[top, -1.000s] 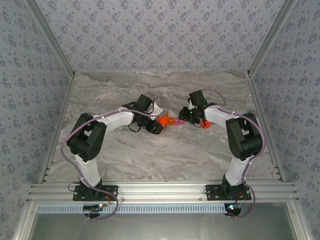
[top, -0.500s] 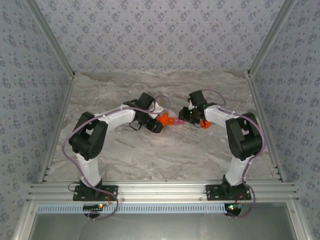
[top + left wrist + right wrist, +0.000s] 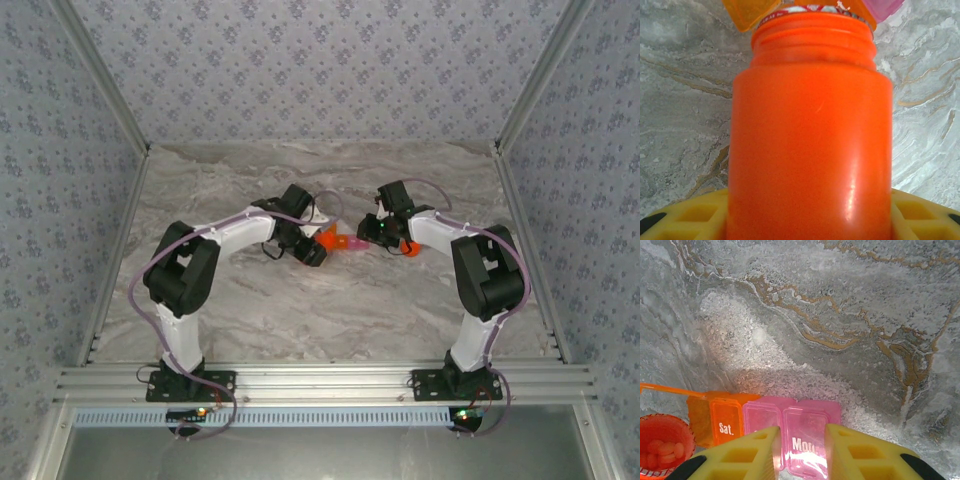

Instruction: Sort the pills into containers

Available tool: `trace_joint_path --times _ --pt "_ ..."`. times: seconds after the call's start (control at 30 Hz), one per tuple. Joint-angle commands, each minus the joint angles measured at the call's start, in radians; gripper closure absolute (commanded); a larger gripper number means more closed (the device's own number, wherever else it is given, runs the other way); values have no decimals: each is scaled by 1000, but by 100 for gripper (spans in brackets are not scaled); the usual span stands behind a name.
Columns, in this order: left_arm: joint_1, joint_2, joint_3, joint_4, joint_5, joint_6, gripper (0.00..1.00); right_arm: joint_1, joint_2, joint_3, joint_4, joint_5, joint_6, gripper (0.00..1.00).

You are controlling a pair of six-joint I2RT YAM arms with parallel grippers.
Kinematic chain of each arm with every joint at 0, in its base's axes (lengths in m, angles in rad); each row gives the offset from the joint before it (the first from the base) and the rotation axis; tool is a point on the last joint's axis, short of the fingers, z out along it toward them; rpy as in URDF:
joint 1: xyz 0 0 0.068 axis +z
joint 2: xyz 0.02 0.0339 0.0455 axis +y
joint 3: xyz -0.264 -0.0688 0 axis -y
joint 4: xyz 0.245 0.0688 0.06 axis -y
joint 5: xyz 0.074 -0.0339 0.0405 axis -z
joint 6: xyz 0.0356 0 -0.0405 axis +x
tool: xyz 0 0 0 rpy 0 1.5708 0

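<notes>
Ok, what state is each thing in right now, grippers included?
orange bottle, uncapped, its mouth beside the pill box
pills, inside the bottle
pill box, pinched at its pink cell; lids hard to tell
left gripper, closed on the bottle
right gripper, shut on the pill box

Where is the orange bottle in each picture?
Top external: orange bottle near the picture's middle.
Left wrist: dead centre, very close.
Right wrist: bottom-left corner, its open mouth showing.
Shared landmark: the pill box right beside the bottle.
</notes>
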Motion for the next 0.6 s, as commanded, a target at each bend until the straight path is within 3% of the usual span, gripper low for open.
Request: trace_joint_path --times 0.0,0.57 --pt "-14 16 45 -53 -18 25 100 9 20 -13 -3 -19 -7 69" --pt "-35 53 121 -131 -92 49 100 12 23 -19 0 -16 -5 69"
